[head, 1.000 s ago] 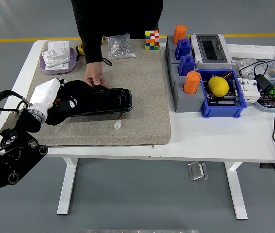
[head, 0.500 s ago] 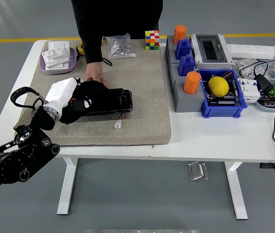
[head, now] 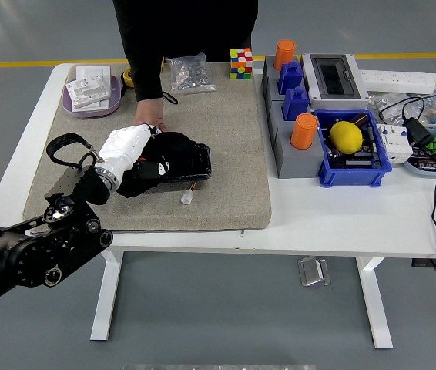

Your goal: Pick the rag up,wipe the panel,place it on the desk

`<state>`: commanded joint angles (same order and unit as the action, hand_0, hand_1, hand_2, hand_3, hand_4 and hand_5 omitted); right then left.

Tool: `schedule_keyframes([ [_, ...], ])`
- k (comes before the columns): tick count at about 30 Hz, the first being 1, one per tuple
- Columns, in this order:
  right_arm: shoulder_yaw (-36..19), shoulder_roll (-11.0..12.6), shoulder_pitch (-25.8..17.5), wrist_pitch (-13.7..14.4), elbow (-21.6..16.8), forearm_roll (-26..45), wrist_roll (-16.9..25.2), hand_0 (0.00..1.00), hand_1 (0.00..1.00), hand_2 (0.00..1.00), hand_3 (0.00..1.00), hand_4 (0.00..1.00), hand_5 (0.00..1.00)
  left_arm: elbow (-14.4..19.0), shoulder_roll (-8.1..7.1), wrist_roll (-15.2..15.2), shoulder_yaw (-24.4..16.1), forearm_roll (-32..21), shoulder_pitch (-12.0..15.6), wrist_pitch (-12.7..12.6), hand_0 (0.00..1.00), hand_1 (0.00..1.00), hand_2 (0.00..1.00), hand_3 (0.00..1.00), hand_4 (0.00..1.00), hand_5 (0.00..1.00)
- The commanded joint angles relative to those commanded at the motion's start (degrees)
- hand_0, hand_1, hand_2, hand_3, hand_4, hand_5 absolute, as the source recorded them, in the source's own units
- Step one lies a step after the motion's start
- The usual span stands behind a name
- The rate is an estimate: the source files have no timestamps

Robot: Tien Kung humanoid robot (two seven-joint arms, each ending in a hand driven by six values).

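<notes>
A black panel (head: 193,162) lies on the grey mat (head: 226,131) at the left-centre of the table. A black rag (head: 164,146) with small white and red marks is bunched on the panel's left part. My left hand (head: 139,153), white-shelled on a black arm, comes in from the lower left and presses the rag against the panel, fingers curled into the cloth. A person at the far side rests a hand (head: 149,115) on the mat just behind the panel; my hand partly hides it. My right arm is out of the picture.
A small white connector (head: 187,198) lies on the mat in front of the panel. A purple tray (head: 88,102), a bag of screws (head: 189,74) and a colour cube (head: 241,62) stand at the back. Grey and blue blocks (head: 291,131), a blue bin (head: 353,154) and cables fill the right.
My left hand has slid to the right along the panel with the rag under it, covering more of the panel's left end. The person's hand stays in place.
</notes>
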<state>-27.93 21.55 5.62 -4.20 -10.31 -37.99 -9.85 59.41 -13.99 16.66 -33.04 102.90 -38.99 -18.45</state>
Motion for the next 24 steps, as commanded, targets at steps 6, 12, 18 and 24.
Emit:
schedule_keyframes([
  [6,-0.21,0.13,0.31,-0.08,0.00,-0.45,-0.15,0.723,0.575,0.666,0.576,0.998,0.416,0.66,0.50,0.06,3.05,-0.30,-2.14,0.28,0.241,0.179,0.500,0.380,0.285,0.002],
  [12,-0.14,0.21,0.37,-0.18,0.00,-0.55,-0.21,0.722,0.575,0.666,0.576,0.998,0.415,1.15,0.90,0.09,4.64,0.28,-3.41,0.39,0.238,0.179,0.499,0.380,0.288,0.002],
  [18,-0.12,0.24,0.38,-0.20,0.00,-0.61,-0.24,0.722,0.575,0.666,0.576,0.998,0.415,1.07,1.19,0.16,5.77,0.10,-3.70,0.41,0.240,0.180,0.500,0.381,0.292,0.002],
  [24,-0.35,0.13,0.44,-0.21,0.00,-0.80,-0.32,0.723,0.575,0.666,0.576,0.998,0.415,1.30,1.29,0.22,6.53,0.17,-3.90,0.37,0.238,0.180,0.499,0.381,0.294,0.002],
])
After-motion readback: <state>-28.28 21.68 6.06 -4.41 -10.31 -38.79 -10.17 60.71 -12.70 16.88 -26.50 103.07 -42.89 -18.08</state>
